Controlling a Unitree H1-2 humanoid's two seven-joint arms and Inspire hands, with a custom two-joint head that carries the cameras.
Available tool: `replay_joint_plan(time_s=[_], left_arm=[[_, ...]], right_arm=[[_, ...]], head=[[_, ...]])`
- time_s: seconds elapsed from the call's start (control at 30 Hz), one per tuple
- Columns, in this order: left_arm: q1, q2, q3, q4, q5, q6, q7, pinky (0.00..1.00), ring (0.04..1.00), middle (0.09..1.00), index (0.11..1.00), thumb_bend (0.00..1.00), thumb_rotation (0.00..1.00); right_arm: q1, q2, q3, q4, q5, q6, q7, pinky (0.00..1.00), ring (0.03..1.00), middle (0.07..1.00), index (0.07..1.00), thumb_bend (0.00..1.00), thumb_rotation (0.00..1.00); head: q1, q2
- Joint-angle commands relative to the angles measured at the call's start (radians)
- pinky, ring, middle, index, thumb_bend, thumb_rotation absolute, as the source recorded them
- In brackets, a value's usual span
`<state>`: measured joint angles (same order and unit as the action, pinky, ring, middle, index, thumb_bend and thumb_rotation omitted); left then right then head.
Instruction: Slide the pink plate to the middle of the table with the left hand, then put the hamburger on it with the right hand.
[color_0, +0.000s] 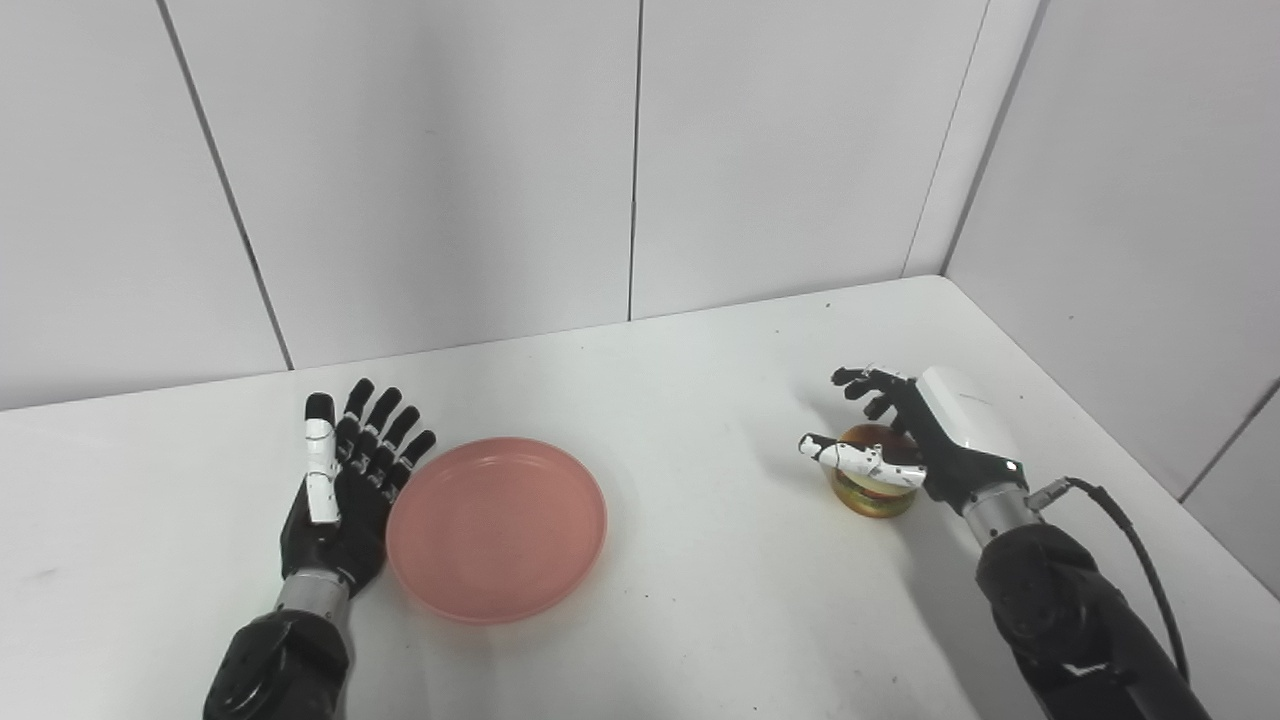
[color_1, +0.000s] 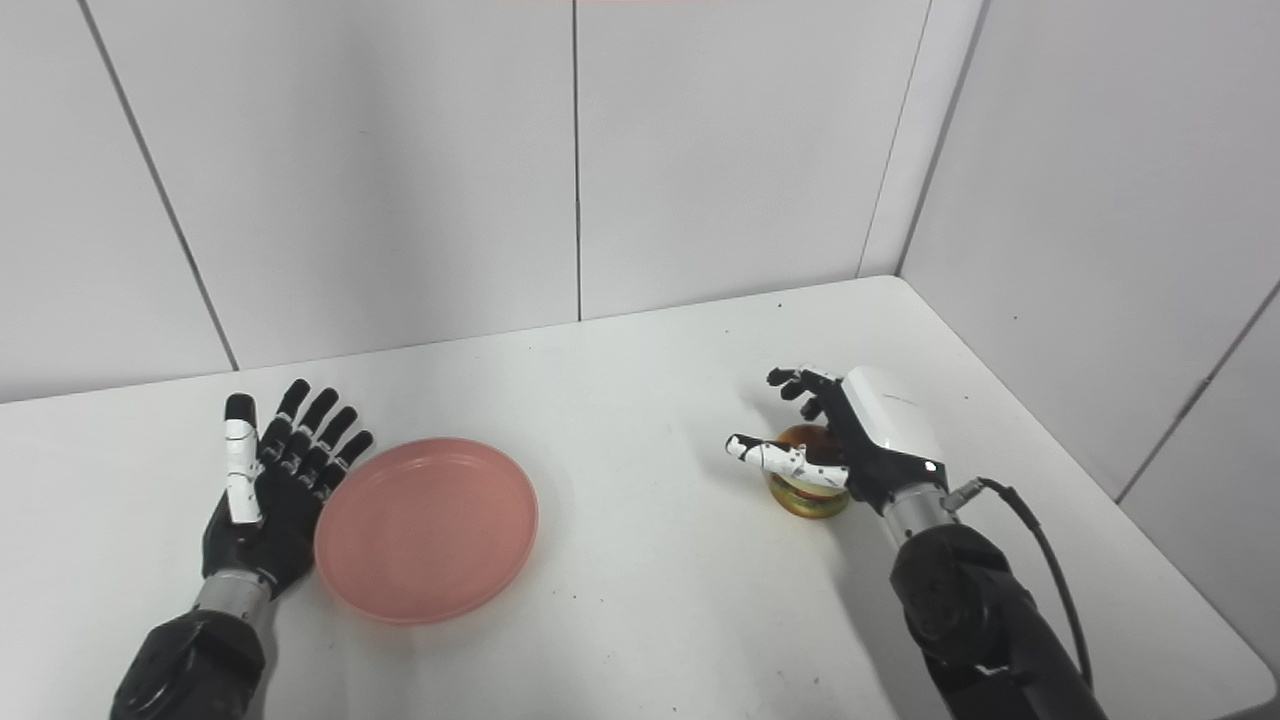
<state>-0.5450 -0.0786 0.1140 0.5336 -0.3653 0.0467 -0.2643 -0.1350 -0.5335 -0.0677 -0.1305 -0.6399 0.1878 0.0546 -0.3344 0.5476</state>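
Surroundings: white counter (color_0: 680, 400) boxed by pale wall panels.
Pink plate (color_0: 497, 527): I read it lower left of centre in frame, empty, so the slide looks short of the middle.
Left hand (color_0: 340, 480): flat beside the plate's left rim, fingers apart, holding nothing.
Hamburger (color_0: 872, 470): on the counter, right of frame, well apart from the plate.
Right hand (color_0: 900, 440): over the hamburger, fingers curled around it; I cannot tell whether they clamp.
Remaining: I judge lift and placement still outstanding.

We see a white table (color_0: 700, 380) set into a corner, with pale grey panelled walls (color_0: 430, 170) behind and on the right, split by thin dark vertical seams (color_0: 634, 160). Soft, even light; faint specks dot the tabletop.
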Motion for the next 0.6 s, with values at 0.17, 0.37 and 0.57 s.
replay_joint_plan(time_s=[0.17,0.37,0.57], left_arm=[[-0.006,0.002,-0.003,-0.014,-0.003,0.013,-0.002,0.89,0.953,0.97,1.0,0.88,0.84],[-0.006,0.002,-0.004,-0.015,0.002,0.011,0.003,0.88,0.952,0.97,1.0,0.89,0.85],[-0.009,0.002,-0.001,-0.01,-0.003,0.009,-0.001,0.88,0.948,0.969,1.0,0.89,0.84]], right_arm=[[-0.04,-0.021,0.027,0.108,-0.055,0.003,-0.03,0.59,0.689,0.726,0.738,0.68,0.85],[-0.074,-0.058,0.092,0.309,-0.137,-0.076,-0.17,0.88,0.817,0.782,0.745,0.74,0.96],[-0.095,-0.076,0.144,0.365,-0.177,-0.055,-0.21,0.99,0.874,0.8,0.75,0.75,1.0]], head=[[-0.002,0.005],[0.002,0.005],[0.002,0.005]])
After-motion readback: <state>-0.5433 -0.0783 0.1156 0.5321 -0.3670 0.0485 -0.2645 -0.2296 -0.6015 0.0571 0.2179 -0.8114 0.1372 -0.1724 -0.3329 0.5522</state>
